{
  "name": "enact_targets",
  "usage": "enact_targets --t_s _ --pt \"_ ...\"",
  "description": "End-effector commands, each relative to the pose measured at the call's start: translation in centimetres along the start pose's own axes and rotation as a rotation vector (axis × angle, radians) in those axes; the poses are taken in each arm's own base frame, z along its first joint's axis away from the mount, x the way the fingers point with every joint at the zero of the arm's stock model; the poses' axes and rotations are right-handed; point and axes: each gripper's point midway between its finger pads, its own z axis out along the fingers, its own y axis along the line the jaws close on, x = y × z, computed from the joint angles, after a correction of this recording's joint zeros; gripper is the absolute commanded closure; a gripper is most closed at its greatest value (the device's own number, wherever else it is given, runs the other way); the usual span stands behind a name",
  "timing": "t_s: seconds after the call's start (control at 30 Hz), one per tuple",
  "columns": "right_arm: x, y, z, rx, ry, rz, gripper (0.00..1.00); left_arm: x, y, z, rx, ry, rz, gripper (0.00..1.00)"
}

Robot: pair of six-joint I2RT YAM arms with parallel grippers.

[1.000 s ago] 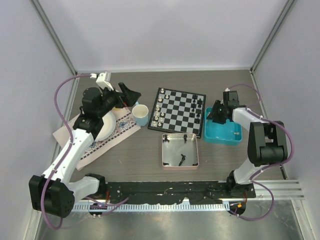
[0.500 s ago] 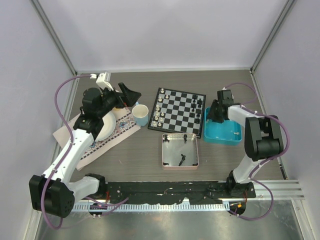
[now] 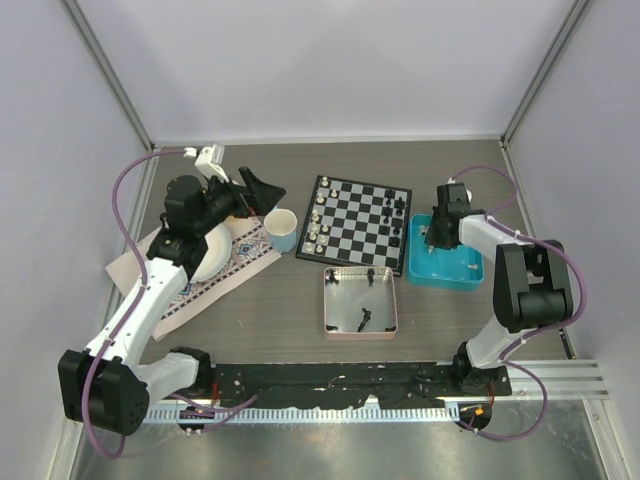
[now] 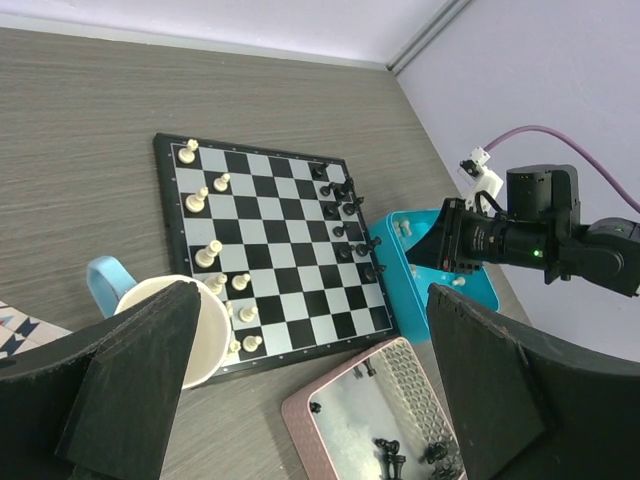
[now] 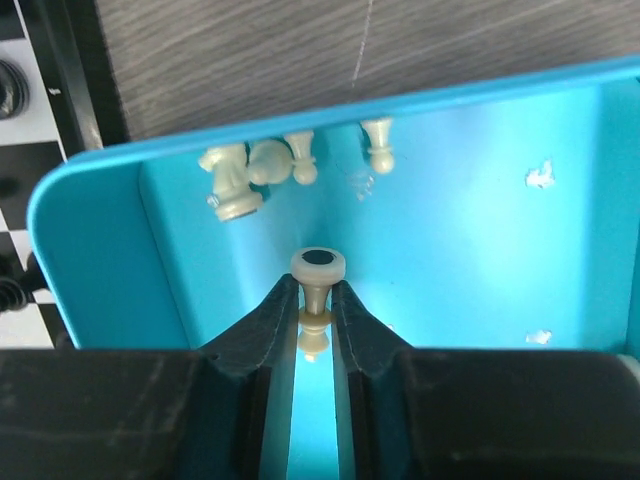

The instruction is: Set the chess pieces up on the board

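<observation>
Off-white chess piece [image 5: 318, 270] pinched in the right gripper [image 5: 316, 298], over the blue tray [image 5: 480, 230].
Left gripper [image 4: 310, 370] hangs spread wide beside the cup [image 4: 205, 335], near the board [image 4: 270, 240].

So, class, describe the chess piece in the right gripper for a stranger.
Find the blue plastic tray right of the black-and-white chessboard. Inside it, one off-white plastic chess piece is pinched by the right gripper; the other off-white pieces lie loose by the wall.
</observation>
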Motion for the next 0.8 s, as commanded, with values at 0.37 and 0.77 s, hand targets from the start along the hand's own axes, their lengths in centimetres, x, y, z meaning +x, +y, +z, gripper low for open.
enact_targets --t_s 0.37,0.77 --pt "-0.3 -1.5 -1.4 -0.017 0.009 0.013 0.54 -1.1 -2.9 0.6 0.102 -0.026 0.021 0.0" --pt "-1.1 -4.3 0.2 0.061 -0.007 0.081 0.59 -0.9 -3.1 1.0 0.113 -0.014 0.022 0.0"
